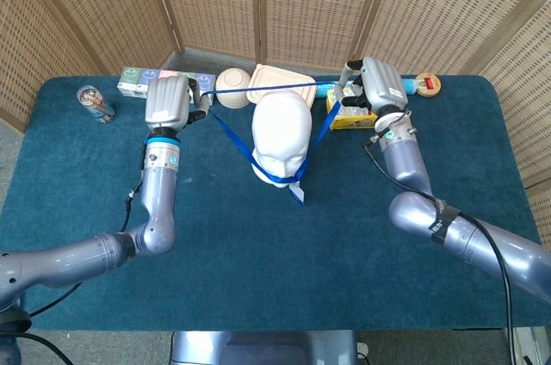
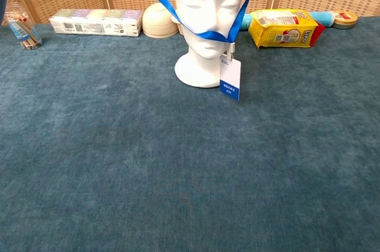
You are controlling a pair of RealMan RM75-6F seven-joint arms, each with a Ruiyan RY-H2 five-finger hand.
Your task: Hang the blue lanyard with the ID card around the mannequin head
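A white mannequin head (image 1: 281,137) (image 2: 208,23) stands upright at the middle back of the blue table. The blue lanyard (image 1: 231,134) (image 2: 205,34) runs across its face just under the nose and stretches up and out to both sides, with its back strand (image 1: 258,87) taut behind the head. The white ID card (image 1: 296,192) (image 2: 230,79) hangs in front of the neck base. My left hand (image 1: 168,100) holds the lanyard's left end. My right hand (image 1: 376,89) holds its right end. Both hands are above the chest view's top edge.
Along the back edge lie a long tissue box (image 2: 96,22), a cream bowl (image 2: 159,20), a yellow snack bag (image 2: 282,28), a light blue roll (image 2: 325,16) and a small round tin (image 2: 343,19). A glass with sticks (image 2: 19,25) stands at the far left.
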